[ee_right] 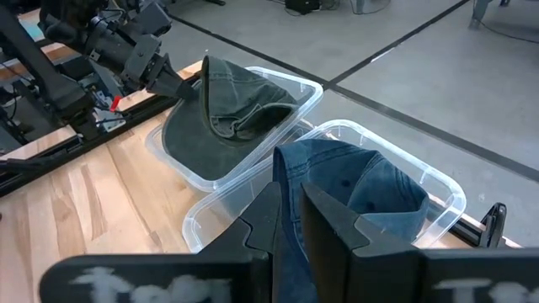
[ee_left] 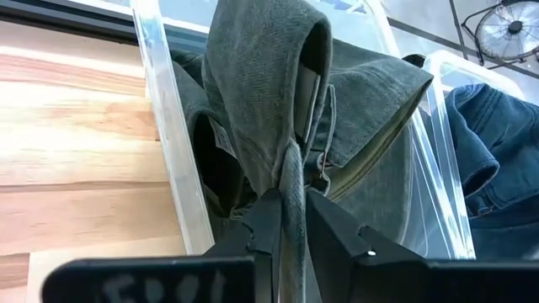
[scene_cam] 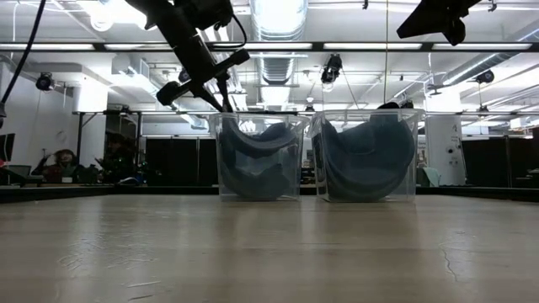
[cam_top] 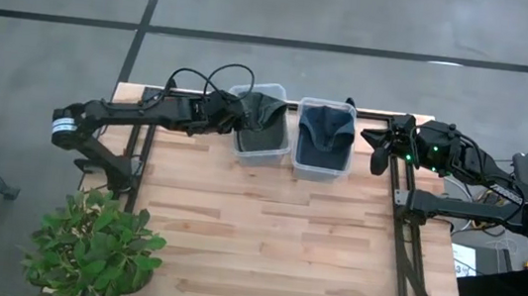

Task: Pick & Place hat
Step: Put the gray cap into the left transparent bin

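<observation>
A grey-green hat (cam_top: 265, 123) lies mostly inside the left clear bin (cam_top: 261, 160) at the table's far edge, with one part drawn up over the bin's left wall. My left gripper (cam_top: 238, 115) is beside that wall, shut on the hat. A blue denim hat (cam_top: 325, 135) fills the right clear bin (cam_top: 321, 174). My right gripper (cam_top: 380, 151) hovers to the right of that bin, well above the table. It is shut and holds nothing. My left gripper (ee_left: 290, 219) pinches a raised fold of the grey-green hat's cloth (ee_left: 292, 172) between its two fingers. It comes slanting down from the table's left. The held part stands above the bin's wall (ee_left: 168, 126). The remainder of the hat (ee_right: 227, 118) hangs down into the bin.
A potted plant (cam_top: 93, 248) stands at the table's near left corner. The wooden tabletop (cam_top: 264, 238) in front of the bins is bare. Black cables (cam_top: 202, 76) loop above my left arm. People sit in the room beyond the table (scene_cam: 59, 160).
</observation>
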{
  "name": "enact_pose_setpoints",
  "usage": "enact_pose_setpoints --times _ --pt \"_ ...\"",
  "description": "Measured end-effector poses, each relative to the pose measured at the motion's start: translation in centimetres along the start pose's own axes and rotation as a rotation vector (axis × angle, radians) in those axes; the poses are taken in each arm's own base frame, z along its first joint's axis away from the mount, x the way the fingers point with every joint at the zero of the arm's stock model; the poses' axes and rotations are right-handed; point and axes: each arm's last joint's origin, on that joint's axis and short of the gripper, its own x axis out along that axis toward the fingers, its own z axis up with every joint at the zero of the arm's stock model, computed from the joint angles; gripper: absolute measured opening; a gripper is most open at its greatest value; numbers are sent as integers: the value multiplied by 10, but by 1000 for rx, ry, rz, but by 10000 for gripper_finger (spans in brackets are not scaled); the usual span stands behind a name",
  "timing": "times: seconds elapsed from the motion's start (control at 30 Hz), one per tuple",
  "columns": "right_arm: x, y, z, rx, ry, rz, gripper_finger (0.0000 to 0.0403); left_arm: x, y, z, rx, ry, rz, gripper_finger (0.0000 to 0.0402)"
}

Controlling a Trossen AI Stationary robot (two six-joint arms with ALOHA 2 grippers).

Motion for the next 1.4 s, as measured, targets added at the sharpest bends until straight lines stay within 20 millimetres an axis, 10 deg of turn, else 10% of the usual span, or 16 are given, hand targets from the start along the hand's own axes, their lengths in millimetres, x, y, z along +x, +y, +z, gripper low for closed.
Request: enact_pose_setpoints --times 0.5,0.9,1.4 --pt "0 0 0 12 0 1 43 0 0 -1 125 20 -11 60" --pt "0 0 0 15 0 1 43 0 -1 0 149 19 -22 179" --pt "0 0 0 17 0 0 43 -44 -22 26 124 -98 -255 218"
